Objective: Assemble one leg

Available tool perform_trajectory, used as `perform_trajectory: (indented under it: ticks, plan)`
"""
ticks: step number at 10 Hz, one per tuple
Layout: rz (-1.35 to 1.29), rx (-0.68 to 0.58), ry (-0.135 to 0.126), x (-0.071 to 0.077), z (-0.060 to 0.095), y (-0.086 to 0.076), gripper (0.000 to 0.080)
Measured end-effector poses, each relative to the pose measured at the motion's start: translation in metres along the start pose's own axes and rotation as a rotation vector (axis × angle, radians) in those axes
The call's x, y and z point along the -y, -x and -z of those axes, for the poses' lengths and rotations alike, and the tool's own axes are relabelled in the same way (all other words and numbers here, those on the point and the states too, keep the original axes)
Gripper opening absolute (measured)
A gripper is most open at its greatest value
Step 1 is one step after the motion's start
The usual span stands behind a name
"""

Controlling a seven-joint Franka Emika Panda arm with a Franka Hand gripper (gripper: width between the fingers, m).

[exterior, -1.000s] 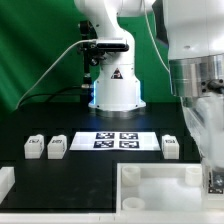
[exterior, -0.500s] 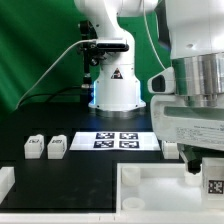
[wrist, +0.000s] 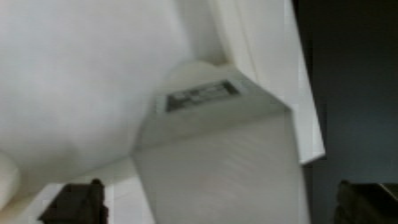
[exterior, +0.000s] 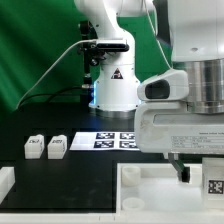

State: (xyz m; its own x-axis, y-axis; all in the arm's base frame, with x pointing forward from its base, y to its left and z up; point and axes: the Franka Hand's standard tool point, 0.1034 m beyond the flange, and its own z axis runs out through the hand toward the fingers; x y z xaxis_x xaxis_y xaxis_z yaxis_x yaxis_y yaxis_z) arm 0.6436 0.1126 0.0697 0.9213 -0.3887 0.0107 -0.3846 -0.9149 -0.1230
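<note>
In the wrist view a white leg (wrist: pixel 214 150) with a square tag on its end lies straight below my gripper (wrist: pixel 222 205). It sits between the two dark fingertips (wrist: pixel 80 202), with a gap on each side. The gripper is open and holds nothing. In the exterior view the hand fills the right side and one finger (exterior: pixel 183 172) reaches down over the large white panel (exterior: pixel 150 185). A tagged white block (exterior: pixel 213 185) shows just beside the finger. Two more legs (exterior: pixel 34 147) (exterior: pixel 57 146) stand on the black table on the exterior view's left.
The marker board (exterior: pixel 108 140) lies on the table behind the panel, partly hidden by my hand. The white robot base (exterior: pixel 115 85) stands at the back before a green curtain. A white block edge (exterior: pixel 5 180) shows at the exterior view's left.
My hand has moved towards the exterior view's left and lower over the panel's right end. It now hides the leg that stood beside the marker board.
</note>
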Motion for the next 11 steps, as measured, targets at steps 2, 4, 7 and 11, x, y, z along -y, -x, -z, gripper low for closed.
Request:
perform_trajectory:
  ticks: [2,4,7,11]
  plan:
    - [-0.073,0.000,0.000,0.000,0.000,0.000,0.0403]
    - [-0.299,0.000,0.003,-0.003,-0.001,0.000,0.0297]
    - [-0.785,0.004,0.023,-0.008,-0.001,0.001,0.0297]
    - [-1.465,0.015,-0.043,-0.014,-0.002,0.009,0.0297]
